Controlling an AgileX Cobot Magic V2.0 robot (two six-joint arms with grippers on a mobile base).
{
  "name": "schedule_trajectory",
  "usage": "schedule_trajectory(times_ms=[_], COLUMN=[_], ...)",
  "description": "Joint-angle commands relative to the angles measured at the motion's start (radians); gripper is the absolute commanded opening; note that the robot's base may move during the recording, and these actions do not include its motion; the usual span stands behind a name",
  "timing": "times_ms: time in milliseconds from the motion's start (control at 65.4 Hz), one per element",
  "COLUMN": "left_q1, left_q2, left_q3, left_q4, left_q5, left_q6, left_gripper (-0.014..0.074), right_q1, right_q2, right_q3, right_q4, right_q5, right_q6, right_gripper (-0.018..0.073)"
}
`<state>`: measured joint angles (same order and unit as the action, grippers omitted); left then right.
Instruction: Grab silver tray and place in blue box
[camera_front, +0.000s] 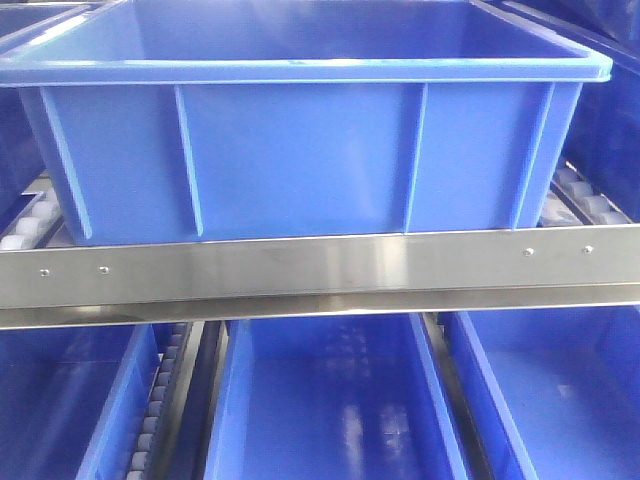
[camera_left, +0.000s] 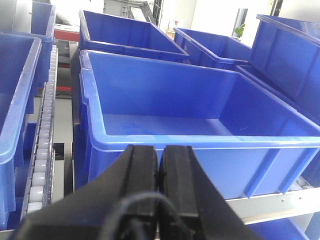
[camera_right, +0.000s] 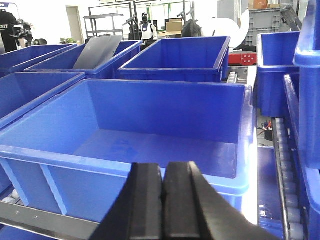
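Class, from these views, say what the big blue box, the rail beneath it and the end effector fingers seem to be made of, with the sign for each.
Blue box: likely moulded plastic, semi-glossy; uniform colour, ribbed walls, rolled rim.
Rail: probably brushed stainless steel or aluminium; silver sheen, reflections, small fasteners.
Left end effector and right end effector fingers: matte black, perhaps plastic or rubber; dull, no glare.

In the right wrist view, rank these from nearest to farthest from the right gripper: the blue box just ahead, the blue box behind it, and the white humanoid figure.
From the right gripper, jaws together:
1. The blue box just ahead, directly in front, looks empty.
2. The blue box behind it, next row back, slightly right.
3. The white humanoid figure, far background, upper centre-left.
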<state>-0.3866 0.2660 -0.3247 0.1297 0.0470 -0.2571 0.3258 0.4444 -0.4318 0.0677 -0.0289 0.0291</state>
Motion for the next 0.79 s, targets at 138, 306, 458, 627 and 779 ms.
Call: schedule_trajectory(times_ms=[138, 306, 458, 627, 779], left_q1=[-0.008, -0.008, -0.008, -0.008, -0.008], left_q2=[0.008, 0.008, 0.008, 0.008, 0.008], left_q3=[-0.028, -0.028, -0.028, -0.028, -0.028], left_q4=[0.003, 0.003, 0.003, 0.003, 0.003], left_q5=[-0.088, -0.088, -0.088, -0.088, -0.088], left_q6=[0.000, 0.000, 0.000, 0.000, 0.000], left_gripper=[-0.0006, -0.0006, -0.0006, -0.0006, -0.0006], right_q1=[0.000, 0.000, -0.098, -0.269, -0.314], right_q2=[0.002, 0.002, -0.047, -0.199, -0.361], right_q3=[-0.029, -0.022, 0.045, 0.217, 0.356], right_q4=[-0.001, -0.001, -0.001, -0.001, -0.068], right_q5=[-0.096, -0.096, -0.098, -0.100, -0.100], right_q6=[-0.014, -0.014, -0.014, -0.012, 0.005], right_gripper=[0.0057, 0.0057, 0.0057, 0.0057, 0.0057])
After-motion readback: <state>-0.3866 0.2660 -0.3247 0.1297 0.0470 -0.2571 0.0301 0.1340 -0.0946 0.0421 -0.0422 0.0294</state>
